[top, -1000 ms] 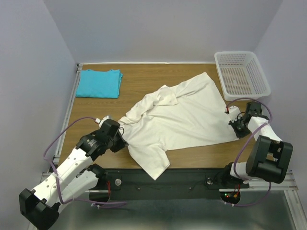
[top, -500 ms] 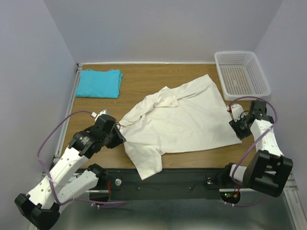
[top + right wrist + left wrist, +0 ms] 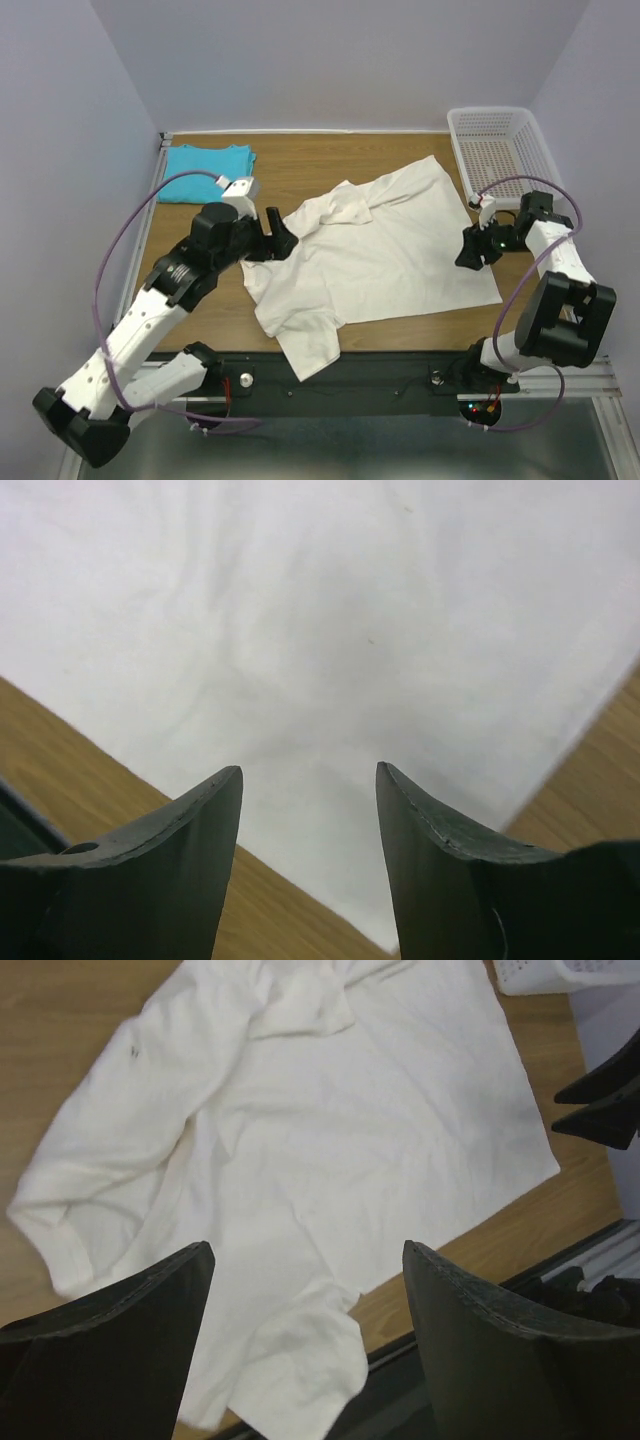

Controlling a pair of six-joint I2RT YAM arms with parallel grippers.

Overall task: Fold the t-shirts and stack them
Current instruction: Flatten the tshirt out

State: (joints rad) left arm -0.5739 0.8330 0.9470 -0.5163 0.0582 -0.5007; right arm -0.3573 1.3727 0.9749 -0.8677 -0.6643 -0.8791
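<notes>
The cream t-shirt (image 3: pixel 370 250) is lying spread out mid-table (image 3: pixel 300 165), kinda bunched up near the collar, with one sleeve hanging off the near edge. The turquoise t-shirt (image 3: pixel 205 160) is sitting folded in the far left corner. The left gripper (image 3: pixel 280 235) is hovering over the cream shirt's left side, fingers spread wide, gripping nothing. The right gripper (image 3: pixel 308 770) is hanging over its right edge, fingers parted, nothing in them either. The white basket (image 3: pixel 462 165) is sitting far right.
</notes>
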